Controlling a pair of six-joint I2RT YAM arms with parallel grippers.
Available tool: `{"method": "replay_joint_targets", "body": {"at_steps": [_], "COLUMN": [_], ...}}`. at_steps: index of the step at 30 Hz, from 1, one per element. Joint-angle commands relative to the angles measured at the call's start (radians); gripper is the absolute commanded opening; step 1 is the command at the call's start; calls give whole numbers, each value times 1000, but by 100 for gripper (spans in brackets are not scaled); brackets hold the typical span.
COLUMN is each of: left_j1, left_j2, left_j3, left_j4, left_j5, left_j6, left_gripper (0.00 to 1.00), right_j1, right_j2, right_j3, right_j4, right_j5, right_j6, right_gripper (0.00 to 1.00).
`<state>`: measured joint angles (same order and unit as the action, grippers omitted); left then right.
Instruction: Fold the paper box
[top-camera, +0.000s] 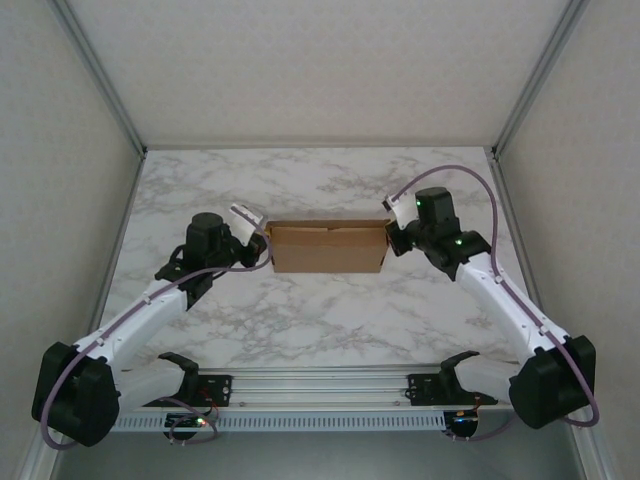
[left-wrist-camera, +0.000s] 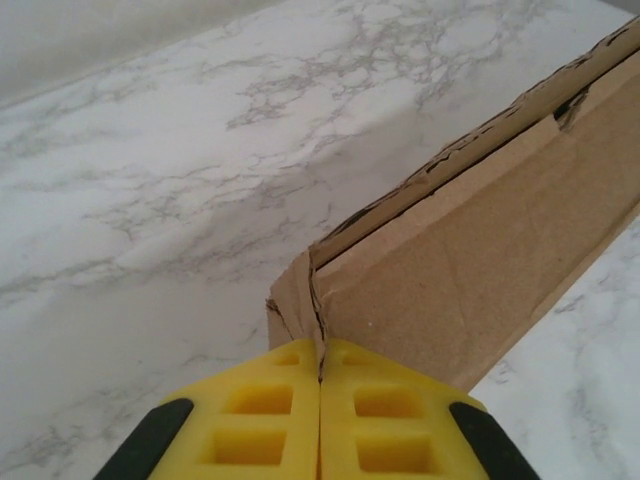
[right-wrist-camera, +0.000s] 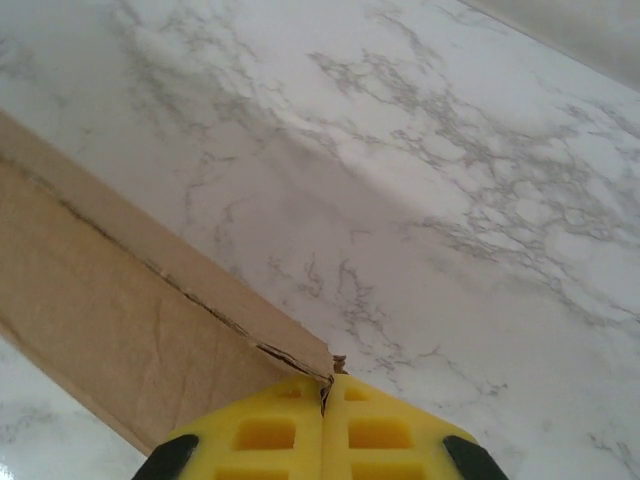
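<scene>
Paper box (top-camera: 328, 248) is held up above the table (top-camera: 300, 325), long axis running straight from one gripper to the other. Left gripper (top-camera: 264, 243) closed, tips touching the box's left end corner. Right gripper (top-camera: 390, 238) closed at the right end corner. Both arms equally near.

one paper box (top-camera: 328, 246), held up between the two grippers. two grippers: the left gripper (top-camera: 262, 242) at one end of the box, the right gripper (top-camera: 393, 236) at the other end. two yellow fingers (left-wrist-camera: 262, 400) on each gripper, four in all, each pair closed together with a box corner right at its tips. two arms: left arm (top-camera: 140, 320), right arm (top-camera: 510, 300). one marble table (top-camera: 300, 330) under both grippers.
</scene>
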<state>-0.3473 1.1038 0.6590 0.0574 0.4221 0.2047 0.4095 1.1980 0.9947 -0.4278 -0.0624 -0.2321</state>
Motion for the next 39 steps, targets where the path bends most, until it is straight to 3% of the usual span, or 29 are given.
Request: {"method": "replay_joint_targets", "body": {"at_steps": [1, 8, 14, 31, 39], "left_j1": [-43, -68, -67, -54, 12], "left_j2": [-18, -54, -49, 4, -12], "left_j3": [38, 31, 44, 133, 160], "left_j4": [12, -6, -48, -84, -165], "left_j5": [61, 17, -29, 40, 44], "left_j6": [-113, -159, -114, -215, -193], "left_gripper": [8, 13, 16, 26, 25], "right_j1": [56, 108, 108, 108, 108], "right_j2": [26, 10, 25, 72, 90], "right_j3": [59, 52, 48, 113, 125], "right_j4": [-46, -27, -25, -89, -112], "right_j5": [74, 157, 175, 153, 167], "right_j6": [149, 218, 204, 259, 220], "right_gripper": [0, 0, 0, 0, 0]}}
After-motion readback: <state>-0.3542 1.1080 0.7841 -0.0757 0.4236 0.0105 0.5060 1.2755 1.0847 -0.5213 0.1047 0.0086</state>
